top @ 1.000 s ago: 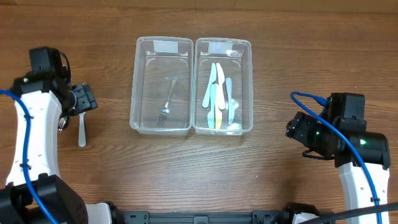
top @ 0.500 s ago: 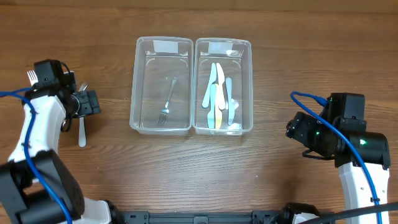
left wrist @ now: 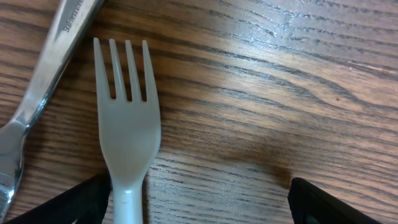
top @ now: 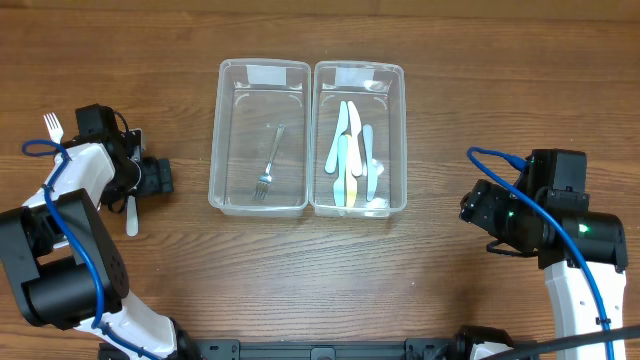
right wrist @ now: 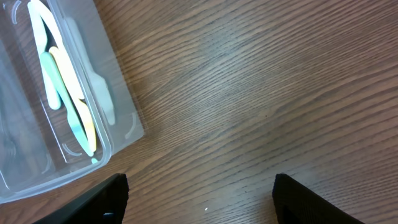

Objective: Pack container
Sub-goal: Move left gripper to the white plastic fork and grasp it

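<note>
There are two clear containers (top: 215, 190) (top: 403, 190), one metal fork (top: 270, 160) inside, overlapping plastic knives (top: 350, 150) too heaped to count, and outside two white plastic utensils (top: 52, 125) (top: 131, 215) plus one metal utensil (left wrist: 37, 93).

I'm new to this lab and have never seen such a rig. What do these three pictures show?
Two robot arms work at a wooden table. One picture looks down from above; the other two come from a camera on each wrist, the dark shapes at the bottom being gripper fingers. Two clear containers stand side by side: the left container holds a metal fork, the right container plastic knives. The left gripper is open over a white plastic fork lying beside a metal utensil. The right gripper is open over the tabletop. Neither holds anything.
</note>
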Tool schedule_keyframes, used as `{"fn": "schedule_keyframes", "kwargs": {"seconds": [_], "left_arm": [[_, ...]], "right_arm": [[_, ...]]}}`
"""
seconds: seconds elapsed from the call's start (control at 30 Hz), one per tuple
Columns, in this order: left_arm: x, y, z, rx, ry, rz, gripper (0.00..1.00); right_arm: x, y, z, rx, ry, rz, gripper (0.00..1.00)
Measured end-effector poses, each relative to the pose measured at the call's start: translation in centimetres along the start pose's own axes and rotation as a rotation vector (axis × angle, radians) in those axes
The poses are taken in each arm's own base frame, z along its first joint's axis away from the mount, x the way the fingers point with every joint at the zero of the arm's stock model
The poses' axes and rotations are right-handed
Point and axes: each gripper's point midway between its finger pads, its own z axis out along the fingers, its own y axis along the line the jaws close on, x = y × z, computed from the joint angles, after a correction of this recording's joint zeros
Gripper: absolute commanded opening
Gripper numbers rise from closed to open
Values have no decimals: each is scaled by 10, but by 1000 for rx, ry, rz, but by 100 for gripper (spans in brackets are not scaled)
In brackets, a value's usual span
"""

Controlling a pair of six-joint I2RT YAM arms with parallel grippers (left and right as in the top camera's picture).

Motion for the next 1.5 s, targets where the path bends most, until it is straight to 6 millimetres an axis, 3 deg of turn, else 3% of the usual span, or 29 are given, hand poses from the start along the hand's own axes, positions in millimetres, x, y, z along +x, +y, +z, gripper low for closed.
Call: {"fn": "schedule_keyframes", "kwargs": {"seconds": [0.2, 0.4, 0.77, 1.0, 1.23, 1.3, 1.4, 1.5], "left_arm": [[0, 2, 1, -8, -1, 8, 65], [0, 2, 1, -11, 1, 21, 32], [1, 2, 1, -9, 7, 17, 12], [1, 1, 1, -3, 8, 18, 4], [11, -6, -5, 37, 88, 13, 4], [12, -11, -15, 64, 118, 8, 4], [-4, -15, -39, 83, 97, 6, 4], [-28, -23, -82, 86, 9, 20, 4]], "right_arm": [[0, 0, 0, 0, 0, 0, 77], [0, 0, 0, 0, 0, 0, 77], [0, 0, 0, 0, -1, 1, 77], [-1, 0, 0, -1, -2, 0, 77], [-1, 0, 0, -1, -3, 0, 77], [-1, 0, 0, -1, -3, 0, 77], [0, 0, 0, 0, -2, 1, 77], [-1, 0, 0, -1, -2, 0, 77]]}}
